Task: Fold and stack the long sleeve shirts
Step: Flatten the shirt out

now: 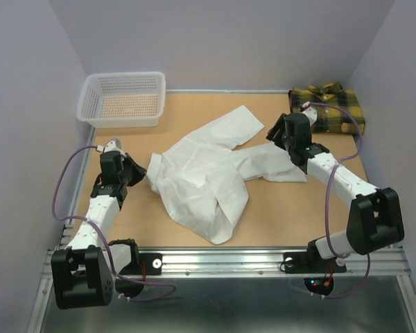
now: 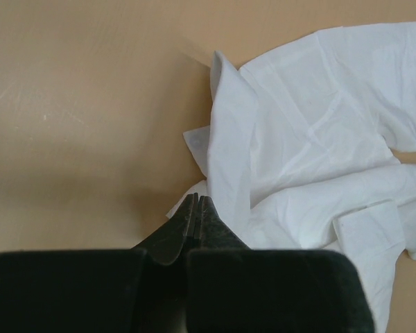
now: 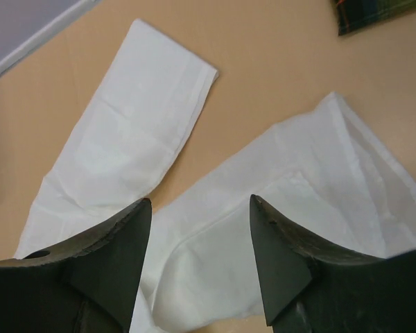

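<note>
White creased shirt (image 1: 201, 182) sprawls on smooth tan table (image 1: 277, 222); left hand (image 2: 197, 199) clenched beside it, right hand (image 3: 200, 201) spread over it.

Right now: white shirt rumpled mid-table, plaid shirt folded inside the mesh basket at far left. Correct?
One thing is off. The plaid shirt is not in the white mesh basket; it lies folded on the table at the far right corner, as the top external view shows. The white shirt is rumpled mid-table and the basket stands at far left, as you said.

Bright, even light, soft shadows on the table (image 1: 277, 215); folds of the white shirt (image 1: 201, 180) look washed out.
</note>
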Robot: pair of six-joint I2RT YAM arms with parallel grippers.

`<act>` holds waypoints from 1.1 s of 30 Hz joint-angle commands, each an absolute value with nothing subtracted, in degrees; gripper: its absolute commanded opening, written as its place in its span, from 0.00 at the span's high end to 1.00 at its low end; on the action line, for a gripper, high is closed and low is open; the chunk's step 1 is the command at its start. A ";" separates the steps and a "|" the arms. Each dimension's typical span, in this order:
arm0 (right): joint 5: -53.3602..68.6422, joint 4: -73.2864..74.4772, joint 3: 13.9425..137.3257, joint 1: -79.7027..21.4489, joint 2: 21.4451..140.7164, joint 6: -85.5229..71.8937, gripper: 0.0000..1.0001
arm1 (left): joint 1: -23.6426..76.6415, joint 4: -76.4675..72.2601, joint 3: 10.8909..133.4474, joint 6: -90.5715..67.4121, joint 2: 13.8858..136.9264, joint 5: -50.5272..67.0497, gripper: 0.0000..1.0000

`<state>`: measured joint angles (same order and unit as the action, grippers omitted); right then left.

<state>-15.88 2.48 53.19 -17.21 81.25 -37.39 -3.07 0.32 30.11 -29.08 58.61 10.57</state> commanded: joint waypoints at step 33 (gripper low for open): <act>-8.95 18.97 67.32 -8.43 94.57 -33.13 0.39 | 5.19 0.44 39.29 -22.94 73.03 8.09 0.49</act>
<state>-8.08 17.69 62.59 -6.90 93.51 -32.97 4.89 2.24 37.95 -24.01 72.34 9.78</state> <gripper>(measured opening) 0.615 0.558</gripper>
